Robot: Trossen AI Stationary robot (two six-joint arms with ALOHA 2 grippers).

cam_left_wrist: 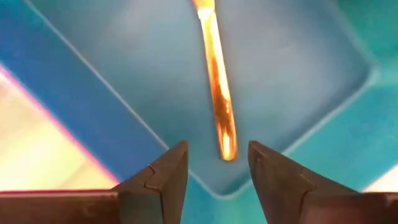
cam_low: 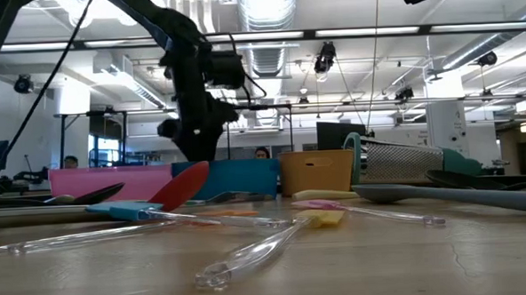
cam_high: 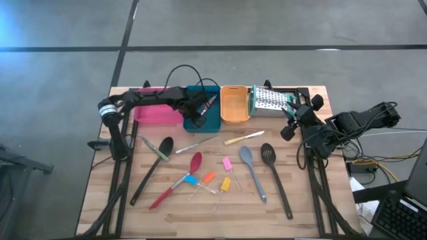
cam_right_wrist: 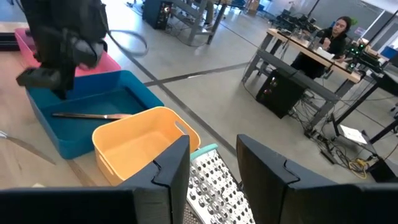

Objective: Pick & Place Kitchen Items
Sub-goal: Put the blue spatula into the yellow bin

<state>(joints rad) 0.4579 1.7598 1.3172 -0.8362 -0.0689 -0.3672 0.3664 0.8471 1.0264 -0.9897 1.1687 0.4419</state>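
Note:
My left gripper hangs open over the teal tray, fingers pointing down, touching nothing. A thin knife lies flat on the tray floor below it, also seen in the right wrist view. On the table lie a black ladle, red spoon, grey-blue spatula, black slotted turner, a yellow-handled knife and small pink, orange, yellow and blue pieces. My right gripper waits partly open and raised at the far right, beside the grater.
A pink tray stands left of the teal one and an orange tray right of it, all along the far edge. A green-handled utensil and a thin clear-handled knife lie mid-table. People sit at desks beyond the table.

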